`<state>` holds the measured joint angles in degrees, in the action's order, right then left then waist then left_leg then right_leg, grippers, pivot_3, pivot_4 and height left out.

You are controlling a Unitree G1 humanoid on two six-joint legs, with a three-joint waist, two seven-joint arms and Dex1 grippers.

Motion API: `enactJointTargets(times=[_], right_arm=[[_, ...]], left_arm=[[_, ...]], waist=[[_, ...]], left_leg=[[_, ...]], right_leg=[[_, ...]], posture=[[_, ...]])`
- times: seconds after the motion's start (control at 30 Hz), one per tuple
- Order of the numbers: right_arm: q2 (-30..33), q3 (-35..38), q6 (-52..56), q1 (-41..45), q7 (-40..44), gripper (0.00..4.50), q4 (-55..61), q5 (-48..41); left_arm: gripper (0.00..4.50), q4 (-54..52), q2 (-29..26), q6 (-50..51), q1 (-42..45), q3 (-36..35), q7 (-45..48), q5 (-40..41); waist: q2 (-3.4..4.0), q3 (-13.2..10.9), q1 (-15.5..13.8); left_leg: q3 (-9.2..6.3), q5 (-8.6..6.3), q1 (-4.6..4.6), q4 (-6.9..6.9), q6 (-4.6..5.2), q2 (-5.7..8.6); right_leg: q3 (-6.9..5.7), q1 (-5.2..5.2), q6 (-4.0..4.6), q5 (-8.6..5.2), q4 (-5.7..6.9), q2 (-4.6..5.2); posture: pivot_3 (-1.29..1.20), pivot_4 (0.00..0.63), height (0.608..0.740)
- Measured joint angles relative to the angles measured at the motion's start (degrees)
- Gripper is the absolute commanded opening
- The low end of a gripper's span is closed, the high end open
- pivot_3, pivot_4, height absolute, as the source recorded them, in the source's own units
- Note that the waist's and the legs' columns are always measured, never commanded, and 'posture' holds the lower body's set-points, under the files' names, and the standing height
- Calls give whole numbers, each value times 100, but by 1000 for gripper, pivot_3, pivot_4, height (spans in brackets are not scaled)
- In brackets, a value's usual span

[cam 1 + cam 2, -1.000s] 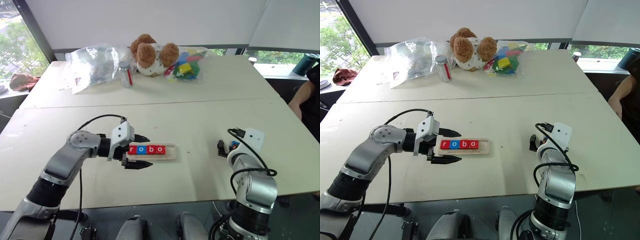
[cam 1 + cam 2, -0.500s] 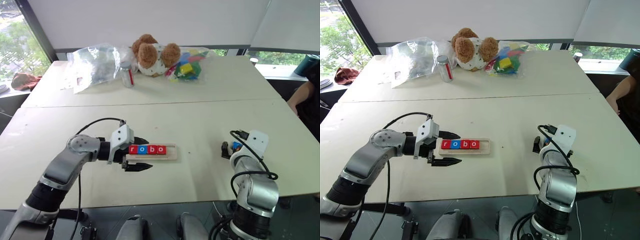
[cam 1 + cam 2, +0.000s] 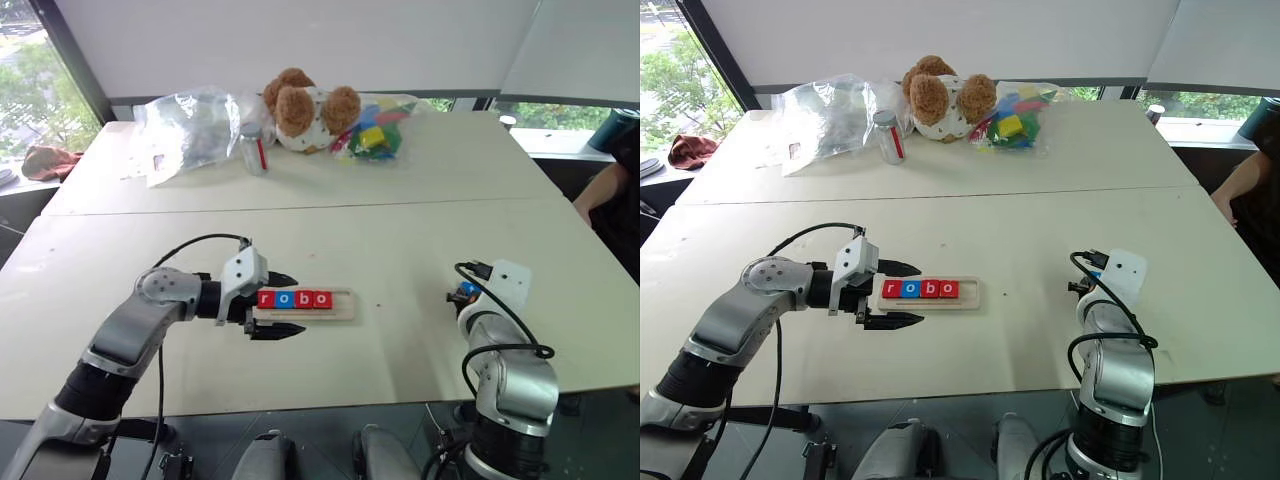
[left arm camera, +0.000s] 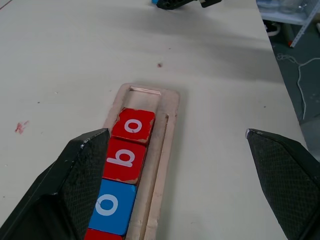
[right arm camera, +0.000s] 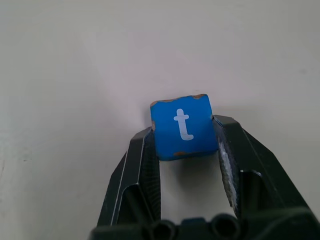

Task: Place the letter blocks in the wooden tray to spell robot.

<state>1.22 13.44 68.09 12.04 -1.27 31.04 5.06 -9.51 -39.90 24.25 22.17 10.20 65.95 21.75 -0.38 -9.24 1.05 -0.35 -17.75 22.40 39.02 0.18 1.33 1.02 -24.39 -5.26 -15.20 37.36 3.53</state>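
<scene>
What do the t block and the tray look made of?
The blue t block looks like painted wood: tan patches show at its chipped corners and edges. The wooden tray seems bare pale wood with a matte finish, a routed groove and rounded corners.

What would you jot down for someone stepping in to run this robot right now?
Right gripper: fingers shut on the blue t block, out on the table's right side.
Left gripper: fingers open, straddling the left end of the wooden tray, holding nothing.
Done: r, o, b, o blocks sit in the tray in order.
Left: carry the t over and set it in the free slot after the last o.
</scene>
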Motion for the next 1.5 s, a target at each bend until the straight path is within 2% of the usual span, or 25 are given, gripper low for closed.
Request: enactJointTargets(times=[0.13,0.3,0.5,0.53,0.73,0.83,0.97,1.07,1.2,1.3,1.5], right_arm=[[52,-539,429,-9,397,1136,249,-348],[112,-622,600,21,519,1136,280,-482],[45,-733,643,37,529,4194,289,-601],[48,-766,643,33,532,4460,296,-611],[415,-784,712,32,765,4460,497,-781],[851,-786,712,80,1101,4460,744,-990],[2730,-699,-834,198,3225,4460,344,-1783],[3812,-740,-2542,5,4971,4460,-652,-2053],[4398,-1192,-4944,187,6683,4460,-2839,-1887],[4432,-1558,-6212,942,7271,4460,-4634,-1536],[4161,-1862,-7252,1961,7776,4460,-6481,-1281]], left_arm=[[4500,44,-1,-99,28,0,23,-7],[4500,111,-26,-109,29,0,32,-28],[4500,109,-28,-110,27,0,29,-41],[4500,109,-31,-110,26,0,30,-41],[4500,165,-106,-121,-1,-31,57,-41],[4500,246,-149,-154,7,-56,114,-37],[4500,257,-375,-123,29,-270,285,52],[4500,263,-554,-123,48,-387,407,70],[4500,361,-655,-145,76,-452,486,35],[4500,353,-707,-115,48,-510,463,28],[4500,249,-785,-76,-327,-786,310,38]], waist=[[0,0,15],[-1,0,3],[-2,1,8],[-3,2,5],[-2,1,-17],[-2,0,-14],[-4,-8,-15],[-7,-9,-34],[-10,-13,-8],[-10,-15,26],[-8,-16,-11]], left_leg=[[-1,0,0,-4,0,-6],[1,0,0,-1,0,-3],[0,0,0,-1,0,-5],[0,0,0,0,0,-4],[0,-1,1,0,1,-1],[-1,-1,3,-3,2,-2],[-1,-7,-1,2,13,-1],[-3,-12,-2,0,21,-2],[12,-13,-3,6,23,-2],[18,-13,-7,10,23,-4],[9,-12,2,-2,20,-14]], right_leg=[[0,-4,0,0,1,-6],[1,-1,0,0,-2,-1],[0,-2,0,0,-1,-2],[1,0,0,0,-2,0],[-1,-2,0,0,-2,2],[-2,-4,0,0,-4,1],[-16,15,-2,0,-23,-3],[-20,22,-4,-2,-31,-8],[-12,22,-5,-2,-29,-5],[-2,19,-4,-1,-20,1],[-3,2,-3,-2,-20,2]], posture=[[0,150,740],[0,150,740],[0,150,740],[0,150,740],[0,150,740],[0,150,740],[0,150,740],[0,150,740],[0,150,740],[0,150,740],[0,150,740]])
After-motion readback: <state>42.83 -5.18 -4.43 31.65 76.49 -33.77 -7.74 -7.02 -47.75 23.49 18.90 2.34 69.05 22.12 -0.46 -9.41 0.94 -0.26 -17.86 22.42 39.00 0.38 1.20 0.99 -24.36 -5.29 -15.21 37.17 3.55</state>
